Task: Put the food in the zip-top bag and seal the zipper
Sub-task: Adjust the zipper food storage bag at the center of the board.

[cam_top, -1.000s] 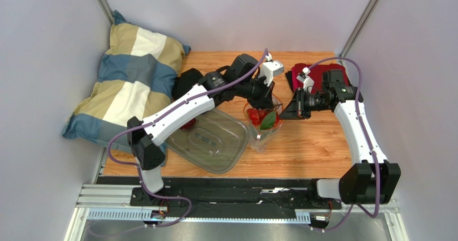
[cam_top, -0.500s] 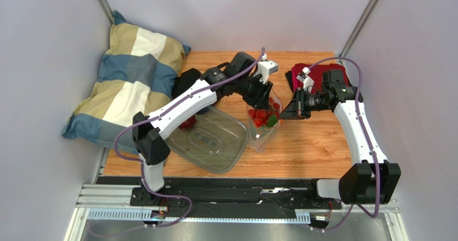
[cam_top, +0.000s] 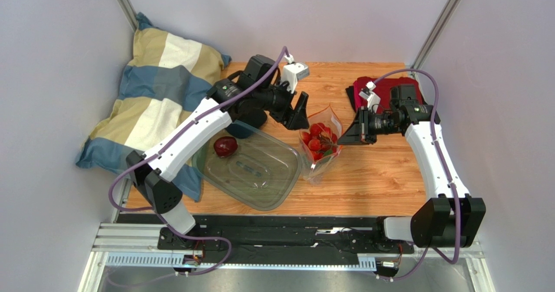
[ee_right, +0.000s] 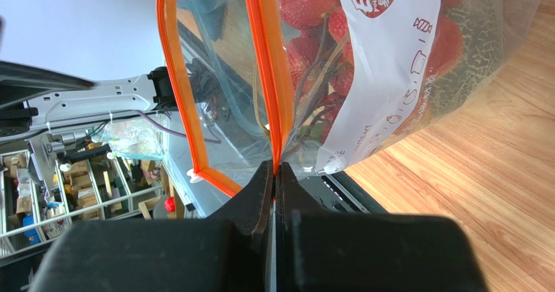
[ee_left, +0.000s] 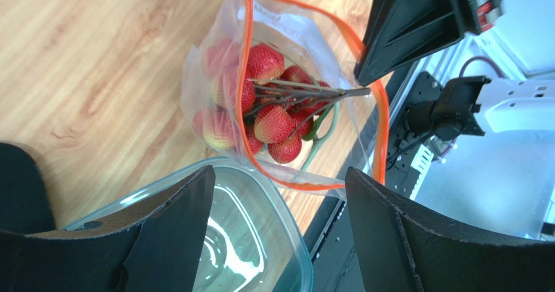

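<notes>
Top external view, left to right: a striped pillow (cam_top: 156, 90) lies at the far left of the table (cam_top: 378, 181). Beside it a clear tub (cam_top: 260, 181) holds the apple (cam_top: 225, 146) at its left end, outside the bag. The left gripper (cam_top: 296, 117) hangs over the tub's far right corner, just left of the bag, its jaws wide apart and empty. The bag (cam_top: 320, 142) stands upright just beside the tub's right end, mouth open upward. Left wrist view: the berries (ee_left: 270, 119) lie bunched inside the bag with their green stem, ringed by the orange zipper (ee_left: 251, 77), which is unsealed. Right wrist view: a netted green patch (ee_right: 479, 45) shows through the bag wall behind the white label (ee_right: 384, 64). The right gripper (cam_top: 342, 136) is closed on the bag, pinching the zipper strip at the mouth's right edge. A red cloth (cam_top: 389, 86) lies at the far right, behind the right arm.
</notes>
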Motion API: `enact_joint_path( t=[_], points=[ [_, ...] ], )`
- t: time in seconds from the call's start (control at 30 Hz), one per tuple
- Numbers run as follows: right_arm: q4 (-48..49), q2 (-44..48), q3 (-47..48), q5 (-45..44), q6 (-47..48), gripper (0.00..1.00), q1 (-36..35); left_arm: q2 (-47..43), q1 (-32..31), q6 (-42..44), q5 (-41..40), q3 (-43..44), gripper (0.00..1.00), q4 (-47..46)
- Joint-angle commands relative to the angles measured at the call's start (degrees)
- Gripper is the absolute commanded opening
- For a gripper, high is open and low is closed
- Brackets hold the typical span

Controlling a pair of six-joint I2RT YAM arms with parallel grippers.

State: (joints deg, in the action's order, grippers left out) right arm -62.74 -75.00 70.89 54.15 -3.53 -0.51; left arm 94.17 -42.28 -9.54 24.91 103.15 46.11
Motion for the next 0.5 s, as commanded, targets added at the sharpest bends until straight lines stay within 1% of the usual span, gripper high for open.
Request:
enact_joint_path(
  t=[0.0, 0.03, 0.1, 0.13, 0.17, 0.2, 0.23, 0.27, 0.33, 0.37, 0.47],
  points=[
    [0.16, 1.61, 2.14, 1.22, 0.98, 0.0, -0.01, 5.31, -1.04, -0.65, -0.39, 1.26, 0.77, 3.55],
    [-0.01, 1.61, 2.32, 1.05, 1.33, 0.0, -0.01, 5.93, -1.4, -0.65, -0.38, 1.87, 0.75, 3.55],
    [-0.97, 1.7, 3.02, 0.78, 1.86, 0.0, -0.01, 7.6, -2.19, 0.22, 0.75, 3.1, 0.6, 4.68],
    [-1.5, 1.61, 3.28, 0.69, 2.12, 0.0, -0.01, 8.22, -2.36, 0.57, 1.54, 4.15, 0.5, 5.39],
    [-2.12, 1.79, 3.63, 0.52, 2.82, 0.0, -0.01, 9.0, -2.37, 1.45, 4.59, 6.42, 0.2, 6.44],
    [-3.6, 2.14, 4.68, 0.26, 3.26, 0.0, -0.01, 8.93, -2.37, 1.89, 5.76, 7.58, 0.08, 6.8],
    [-4.31, 2.4, 5.3, -0.01, 3.27, 0.0, -0.01, 8.58, -2.71, 2.42, 6.12, 9.24, 0.0, 6.8],
    [-5.1, 2.84, 5.92, -0.18, 5.62, 0.0, -0.01, 7.27, -2.89, 3.29, 6.38, 9.78, 0.0, 6.63],
    [-7.04, 3.89, 8.38, -0.89, 6.34, 0.0, -0.01, 5.16, -3.33, 4.79, 6.65, 8.57, 0.0, 3.92],
    [-7.31, 4.16, 9.08, -1.15, 6.43, 0.0, -0.01, 3.06, -3.42, 4.97, 6.3, 7.6, 0.0, 1.12],
    [-6.79, 4.78, 7.43, -3.34, 6.78, 0.0, 0.07, 2.15, -3.42, 5.41, 3.14, 3.11, 0.0, -1.46]
  ],
)
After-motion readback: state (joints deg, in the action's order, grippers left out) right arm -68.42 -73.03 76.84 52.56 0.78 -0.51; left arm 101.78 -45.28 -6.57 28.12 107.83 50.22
